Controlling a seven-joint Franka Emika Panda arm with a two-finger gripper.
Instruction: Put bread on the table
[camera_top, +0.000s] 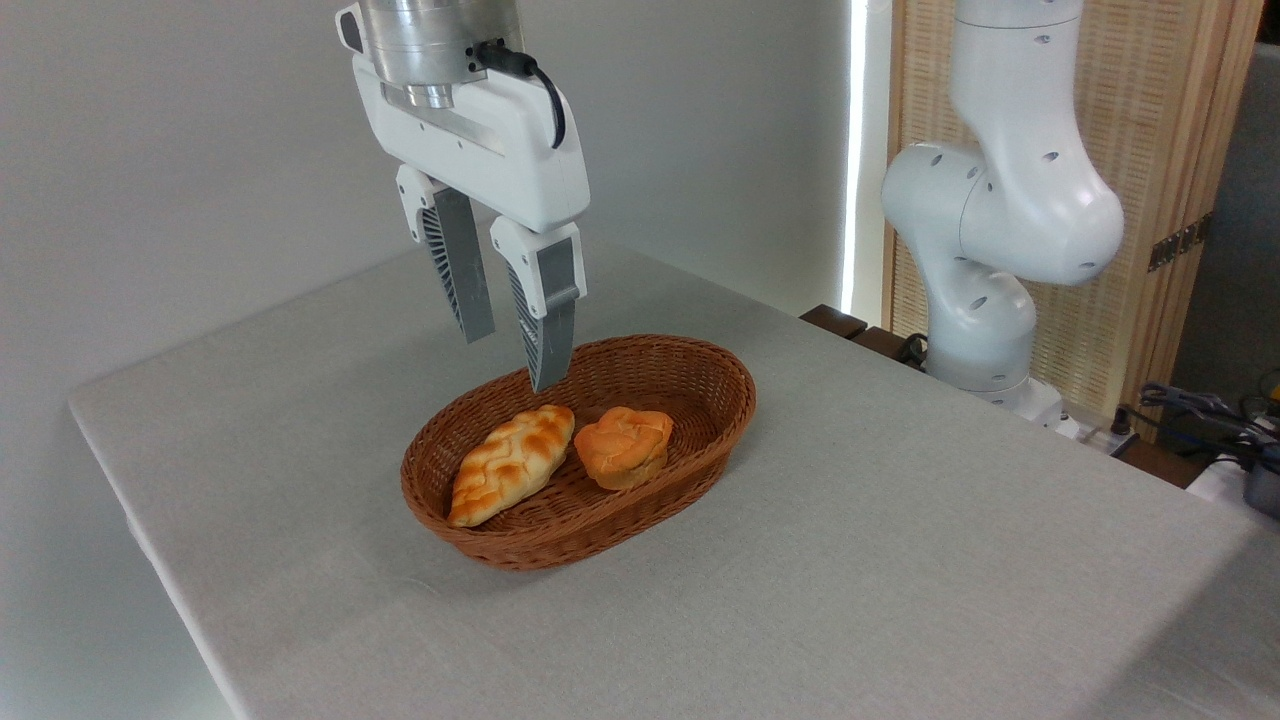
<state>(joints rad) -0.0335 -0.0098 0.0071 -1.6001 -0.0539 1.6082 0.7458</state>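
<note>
The bread (512, 464), a braided cream loaf with golden-brown ridges, lies in the left part of a brown wicker basket (700, 430) on the light grey table (900, 560). My gripper (512, 358) hangs open above the basket's back left rim, high above the bread. Nothing is between its two grey ribbed fingers (548, 335). The bread is untouched.
A round orange bun (622, 446) sits in the basket right beside the bread. The arm's white base and lower links (985, 230) stand at the table's far right edge, with cables (1200, 410) and a wooden screen behind. The table's left edge is well away from the basket.
</note>
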